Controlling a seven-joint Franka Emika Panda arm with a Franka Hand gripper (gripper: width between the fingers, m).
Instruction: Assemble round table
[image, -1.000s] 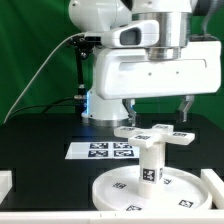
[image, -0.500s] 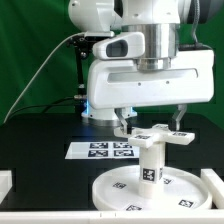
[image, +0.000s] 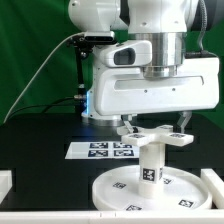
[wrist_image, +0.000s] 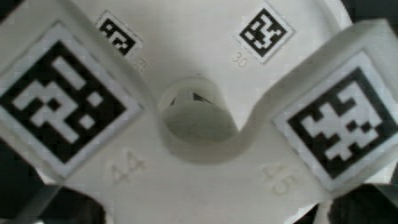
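White tagged cross-shaped foot piece (image: 154, 134) atop upright leg (image: 150, 165), round disc (image: 150, 190) below

The black table (image: 40, 160) carries the round disc (image: 115, 193) and the marker board (image: 100, 150).

A robotics lab bench is indicated: a black worktop (image: 40, 150), a green backdrop curtain (image: 30, 50), a fixed marker board (image: 100, 150) of printed tags, and black-and-white square tags borne by the white round table (image: 150, 190) parts.

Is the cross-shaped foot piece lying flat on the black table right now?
No, the cross-shaped foot piece sits atop the upright cylinder leg, which stands on the round disc.
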